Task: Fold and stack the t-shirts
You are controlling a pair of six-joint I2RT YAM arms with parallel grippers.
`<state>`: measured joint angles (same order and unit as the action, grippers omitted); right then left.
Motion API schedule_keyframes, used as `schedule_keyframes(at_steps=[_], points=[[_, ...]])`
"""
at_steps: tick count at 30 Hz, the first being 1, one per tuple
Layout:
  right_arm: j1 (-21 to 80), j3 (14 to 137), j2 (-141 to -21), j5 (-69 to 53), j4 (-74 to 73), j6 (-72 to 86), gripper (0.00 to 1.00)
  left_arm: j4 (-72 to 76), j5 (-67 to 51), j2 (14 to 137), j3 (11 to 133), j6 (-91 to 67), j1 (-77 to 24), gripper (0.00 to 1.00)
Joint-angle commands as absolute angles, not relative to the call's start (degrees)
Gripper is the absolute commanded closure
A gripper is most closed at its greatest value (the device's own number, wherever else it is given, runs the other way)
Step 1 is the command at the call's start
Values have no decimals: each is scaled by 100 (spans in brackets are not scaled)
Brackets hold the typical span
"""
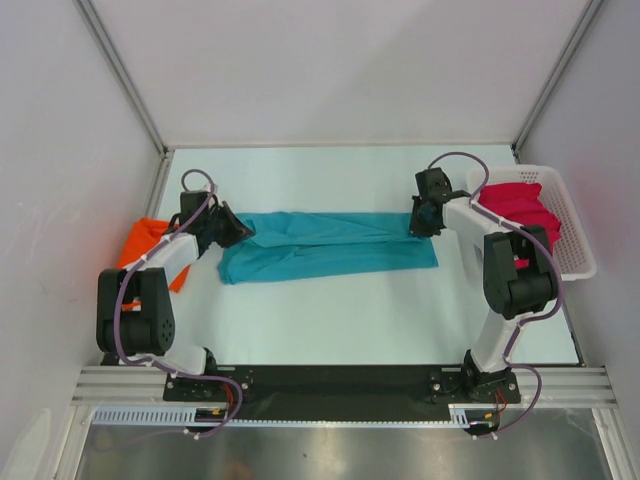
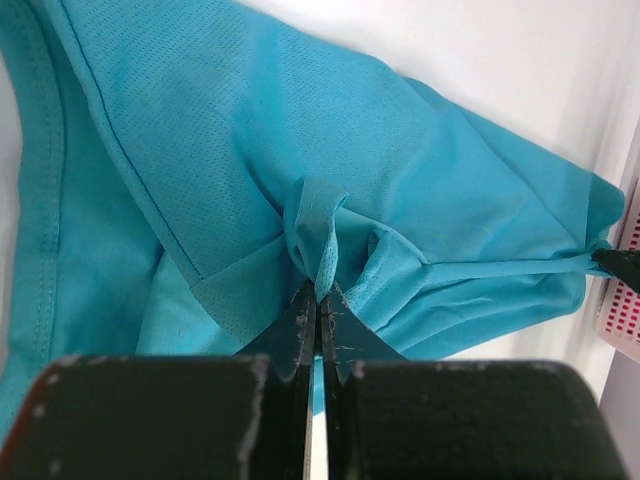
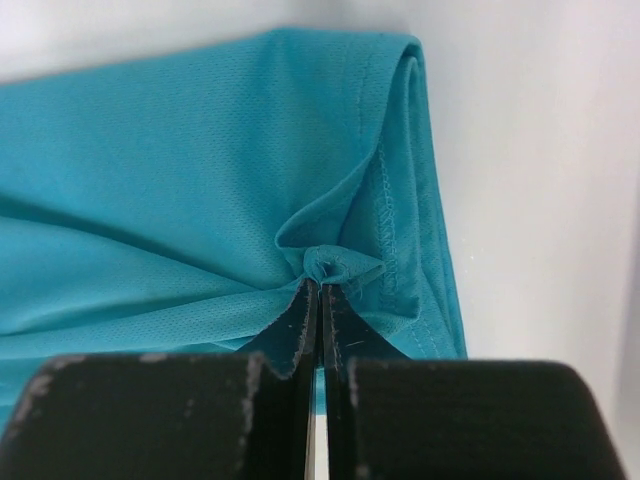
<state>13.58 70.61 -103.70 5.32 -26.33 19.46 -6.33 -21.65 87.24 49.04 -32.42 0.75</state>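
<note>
Teal t-shirt [image 1: 330, 248] stretched across white bench [image 1: 330, 320], left claw [image 2: 318, 292] pinching one end, right claw [image 3: 318, 285] pinching the other

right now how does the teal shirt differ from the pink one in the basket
The teal shirt lies stretched in a long band across the table; the pink shirt sits bunched in the white basket. The left gripper and right gripper are each shut on an end of the teal shirt; neither holds the pink shirt. Both are plain, one-colour cloth.
</note>
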Motion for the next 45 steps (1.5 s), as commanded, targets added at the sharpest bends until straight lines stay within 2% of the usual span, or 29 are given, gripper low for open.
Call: schedule_keyframes(at_steps=[1, 4, 5, 6, 8, 9, 12, 14, 23, 29, 36, 42, 45], points=[[1380, 7031, -10160, 993, -2522, 2065, 100, -597, -2267, 8411, 4790, -3138, 53, 96], [1371, 7084, -10221, 1107, -2593, 2118, 100, -720, -2232, 8359, 4781, -3120, 53, 92], [1380, 7101, -10239, 1099, -2619, 2144, 93, -825, -2215, 8358, 4790, -3120, 53, 88], [1380, 7145, -10265, 1099, -2680, 2171, 86, -904, -2137, 8358, 4816, -3111, 53, 67], [1389, 7216, -10309, 1081, -2742, 2180, 64, -1132, -2031, 8350, 4913, -3085, 53, 46], [1397, 7233, -10318, 1081, -2768, 2188, 62, -1203, -1900, 8341, 4948, -3068, 53, 30], [1432, 7277, -10257, 1090, -2830, 2197, 51, -1310, -1741, 8297, 5062, -3059, 53, 13], [1424, 7347, -10205, 1090, -2874, 2197, 51, -1318, -1705, 8306, 5141, -3102, 61, 8], [1459, 7559, -9976, 1134, -3120, 2145, 49, -1117, -1837, 8631, 5449, -3331, -113, 2], [1468, 7568, -9826, 1134, -3225, 2145, 50, -897, -1985, 8982, 5792, -3436, -377, 2], [1512, 7392, -9642, 1107, -3252, 2171, 49, -501, -2417, 9667, 6073, -3305, -1142, 0], [1538, 7199, -9343, 1125, -3278, 2162, 49, -790, -2408, 9993, 6065, -3199, -1204, 0], [1547, 7172, -9237, 1107, -3278, 2153, 49, -730, -2759, 10125, 5881, -3452, -1195, 0]])
